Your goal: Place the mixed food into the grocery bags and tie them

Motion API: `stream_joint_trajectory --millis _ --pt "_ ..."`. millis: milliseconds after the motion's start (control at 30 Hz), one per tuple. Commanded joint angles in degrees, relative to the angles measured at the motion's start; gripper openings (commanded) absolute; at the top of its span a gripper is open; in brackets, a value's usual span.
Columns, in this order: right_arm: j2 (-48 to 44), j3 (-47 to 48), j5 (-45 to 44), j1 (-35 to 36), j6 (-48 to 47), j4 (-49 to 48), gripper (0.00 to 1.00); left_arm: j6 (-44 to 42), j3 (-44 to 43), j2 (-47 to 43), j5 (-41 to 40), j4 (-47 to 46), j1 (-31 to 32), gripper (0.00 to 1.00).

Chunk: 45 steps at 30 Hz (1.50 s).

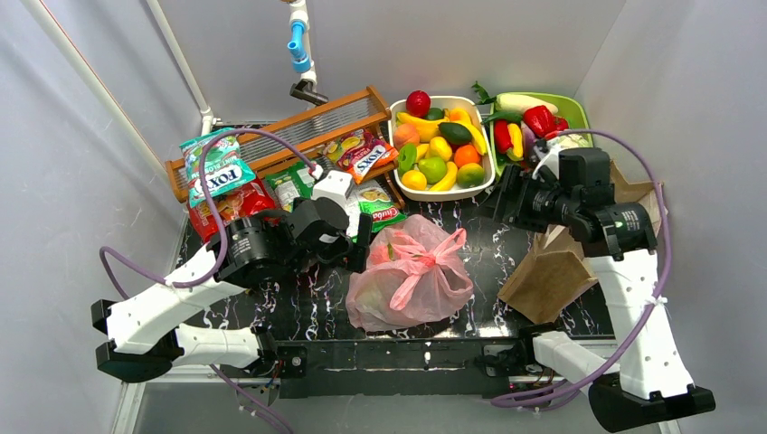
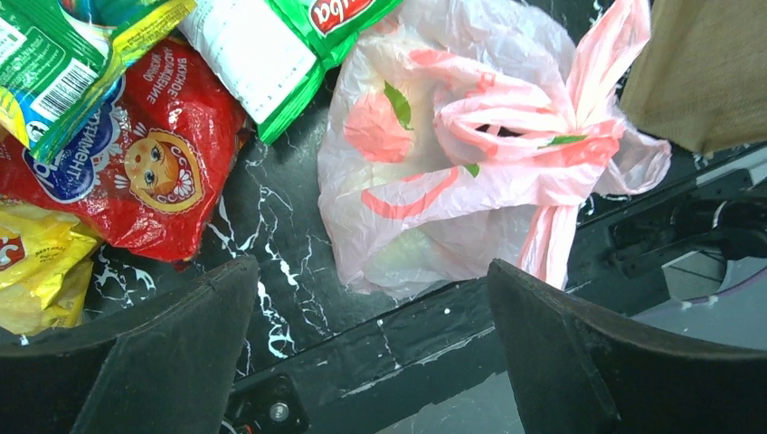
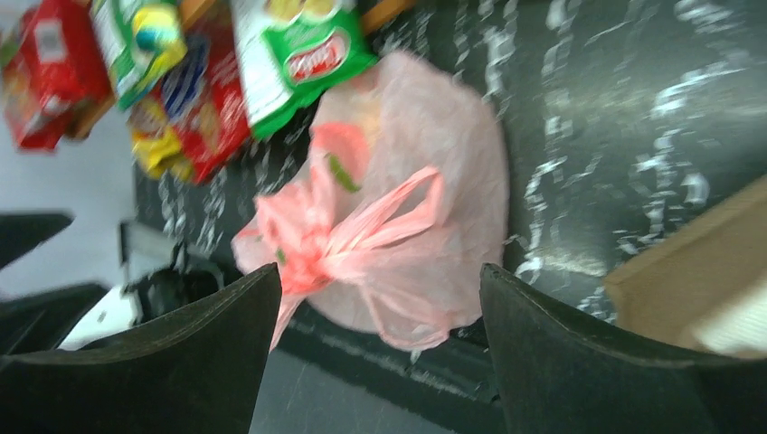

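From above, we see the pink bag (image 1: 409,276) lying on the black table (image 1: 317,303) between the two arms, near the front edge. It is thin, half transparent and swollen. Its handles are tied in a knot on top, and this band runs from near left to far right. The brown paper bag (image 1: 545,274) is at its right. The left gripper (image 1: 359,240) and the right gripper (image 1: 503,201) hover apart from it.

In the left wrist view, the left gripper (image 2: 369,282) is spread wide and holds nothing. The pink bag (image 2: 425,194) shows red rose prints, beside a red packet (image 2: 149,172).

The right wrist view is blurred. The right gripper (image 3: 380,285) is also wide and empty above the pink bag (image 3: 416,217).
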<state>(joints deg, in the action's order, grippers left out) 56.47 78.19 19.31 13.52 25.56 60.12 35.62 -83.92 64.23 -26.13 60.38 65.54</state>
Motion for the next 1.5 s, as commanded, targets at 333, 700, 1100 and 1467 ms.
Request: stream_joint_trajectory --millis 333,700,1100,1467 --pt "0.8 1.6 -41.4 -0.2 3.4 -1.0 0.89 4.4 2.1 -1.9 3.5 -5.1 -1.3 0.98" --pt "8.7 -1.1 -48.3 -1.0 1.4 -3.2 0.91 8.4 9.2 -6.1 5.4 -7.0 -1.3 0.98" --pt "10.5 -3.5 -41.2 -1.1 -0.3 -2.3 0.01 7.3 8.0 -5.1 4.9 -5.2 -1.3 0.98" --pt "2.5 -4.0 -25.8 -0.3 -1.0 2.4 0.01 6.8 7.2 -4.6 4.4 -5.7 -1.3 0.98"
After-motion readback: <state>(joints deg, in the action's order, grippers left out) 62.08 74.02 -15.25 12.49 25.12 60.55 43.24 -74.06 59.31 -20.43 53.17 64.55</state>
